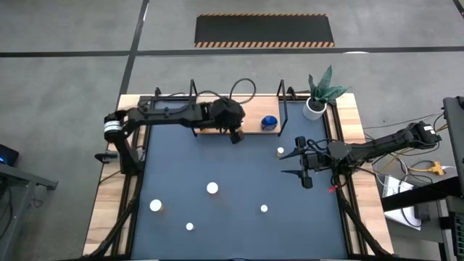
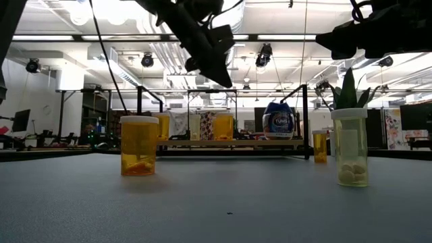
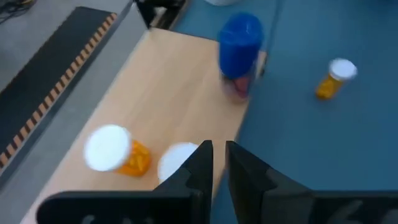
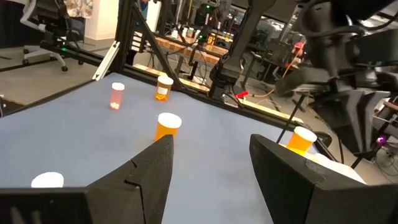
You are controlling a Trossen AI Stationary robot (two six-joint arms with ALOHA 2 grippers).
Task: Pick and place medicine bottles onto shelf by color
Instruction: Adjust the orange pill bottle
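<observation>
The shelf (image 1: 250, 126), a light-wood board with black wire ends, lies at the back of the mat. On it stand a blue bottle (image 1: 270, 122) (image 3: 239, 46) and two white-capped orange bottles (image 3: 112, 149) (image 3: 177, 158). My left gripper (image 1: 235, 136) (image 3: 219, 162) hovers shut and empty over the shelf's front edge, beside those orange bottles. Several more medicine bottles stand on the mat: one near the shelf (image 1: 280, 151), one in the middle (image 1: 212, 188), others near the front (image 1: 156, 206) (image 1: 190, 227) (image 1: 264, 209). My right gripper (image 1: 293, 164) (image 4: 211, 162) hangs open and empty above the mat's right side.
A potted plant (image 1: 316, 101) stands at the back right corner beside the shelf. The dark-blue mat (image 1: 239, 167) covers the table. Cables and a stand lie off the right edge. In the low view a pale bottle (image 2: 351, 145) stands nearest.
</observation>
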